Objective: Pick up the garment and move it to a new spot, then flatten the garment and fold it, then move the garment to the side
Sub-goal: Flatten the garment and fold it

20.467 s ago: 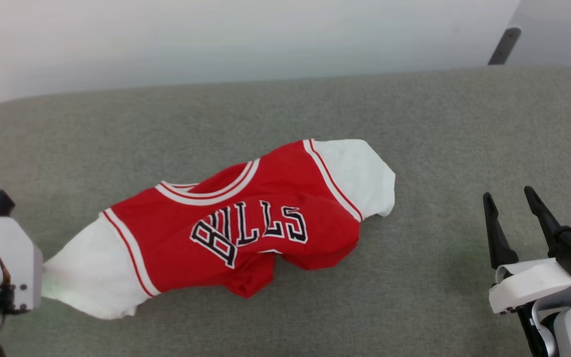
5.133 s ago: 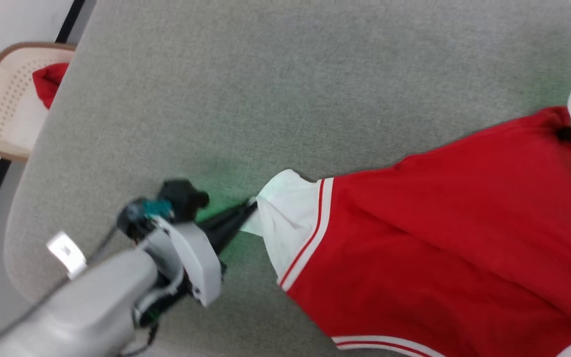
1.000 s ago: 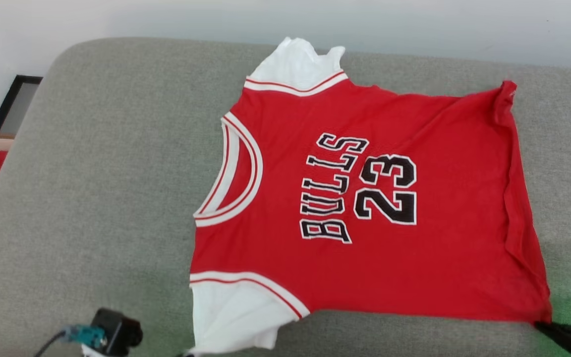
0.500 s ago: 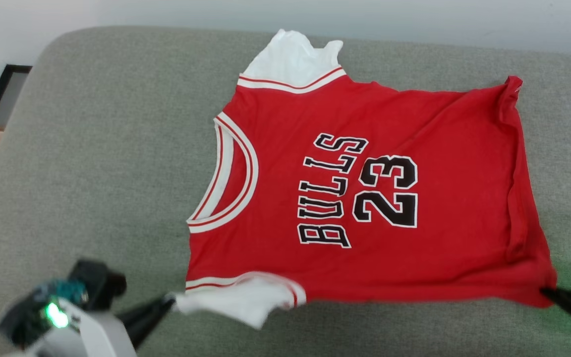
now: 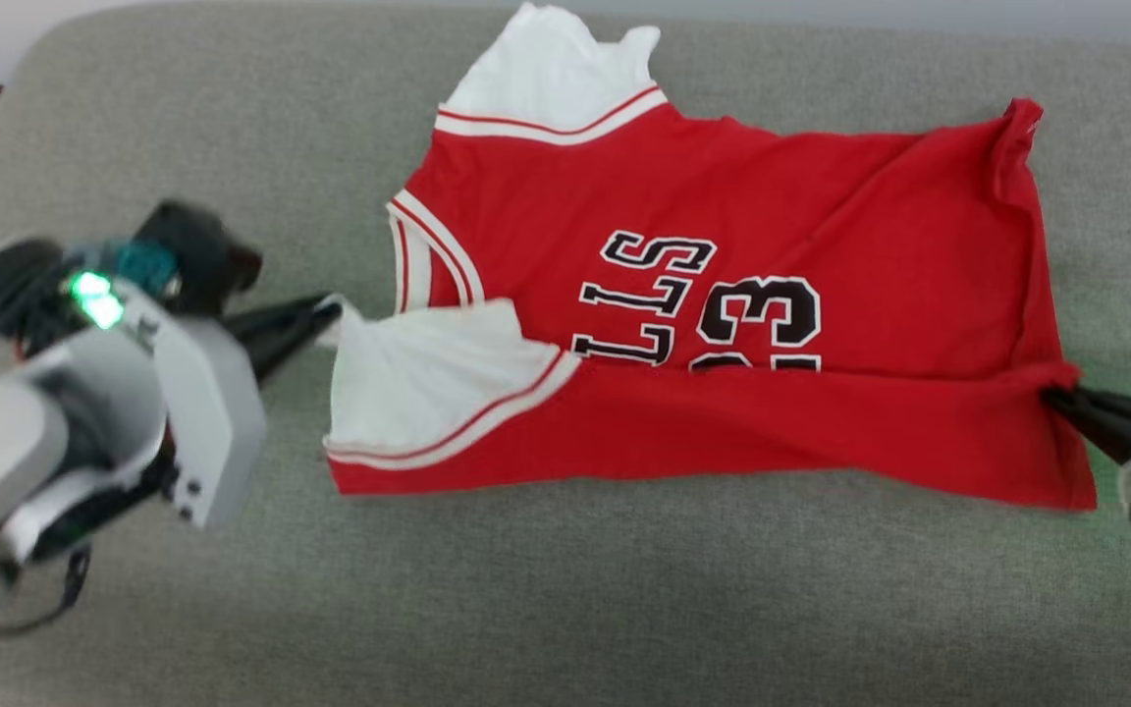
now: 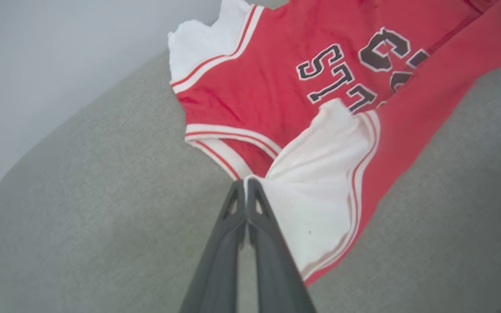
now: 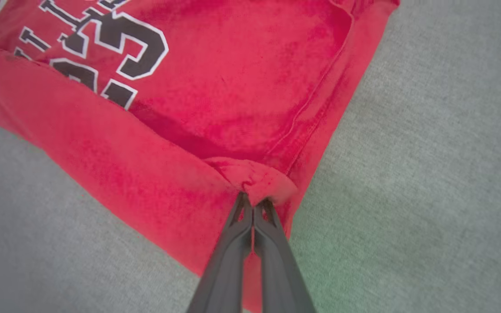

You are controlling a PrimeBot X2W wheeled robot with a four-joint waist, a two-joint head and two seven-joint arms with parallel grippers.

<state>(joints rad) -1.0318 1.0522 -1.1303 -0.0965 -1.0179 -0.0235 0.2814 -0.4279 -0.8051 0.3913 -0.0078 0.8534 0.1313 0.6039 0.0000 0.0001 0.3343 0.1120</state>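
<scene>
Shirt [image 5: 723, 196] lying on a grey-green cushion [image 5: 565, 599], its near long edge doubled over toward the far side. From the head view we found the red body spread across the middle of the cushion, with the collar at the left and the hem at the right. The doubled band ran the whole length of the shirt and covered the near part of the black lettering [image 5: 683, 295]. We could read only "LLS", a "3" and the top of one more figure. The near white sleeve [image 5: 418, 378] lay turned up onto the red chest, just beside the striped collar trim [image 5: 433, 250]. The far white sleeve [image 5: 551, 74] rested at the far edge of the shirt.

The left gripper [image 5: 325, 314] pointed in from the left with its two dark fingers pressed together on the tip of the near sleeve. In the left wrist view we saw white cloth pinched between the fingertips. The right gripper [image 5: 1056, 398] pointed in from the right, its fingers likewise closed on a bunched corner of the hem [image 7: 255, 178]. In the right wrist view the red cloth puckered just at the fingertips. A green lamp [image 5: 94, 295] glowed on the left wrist, and a faint green tint lay on the cushion beside the right gripper.
</scene>
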